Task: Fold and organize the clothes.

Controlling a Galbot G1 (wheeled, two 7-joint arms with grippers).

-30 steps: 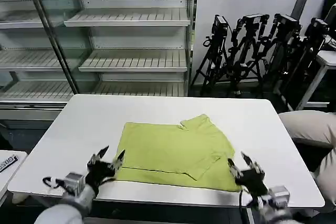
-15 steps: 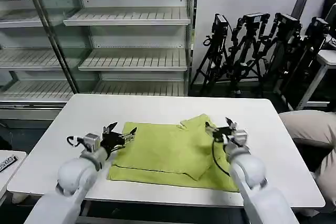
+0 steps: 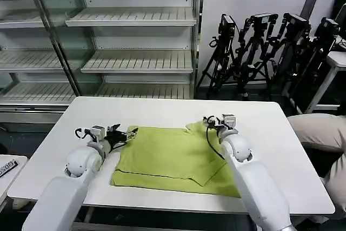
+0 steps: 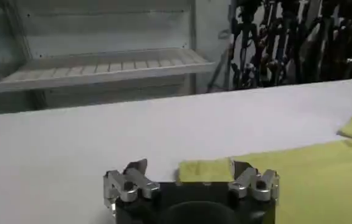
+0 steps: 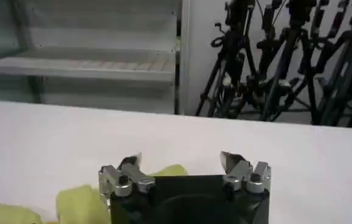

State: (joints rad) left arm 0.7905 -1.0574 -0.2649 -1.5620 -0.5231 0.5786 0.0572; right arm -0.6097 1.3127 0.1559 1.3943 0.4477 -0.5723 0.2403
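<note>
Head view: the lime-green T-shirt [image 3: 175, 159] lies partly folded on the white desk [image 3: 270, 133], towards its near half. The left pincer [image 3: 125, 133] sits at the shirt's far left corner, fingers spread. The right pincer [image 3: 212, 123] sits at the raised sleeve on the far right.

Left wrist view: the left pincer [image 4: 191, 176] is open, the shirt [image 4: 309, 176] corner between its fingers, not clamped.

Right wrist view: the right pincer [image 5: 185, 167] is open, holding nothing; shirt [image 5: 84, 204] fabric lies just beside one finger.

No legible text or labels.
</note>
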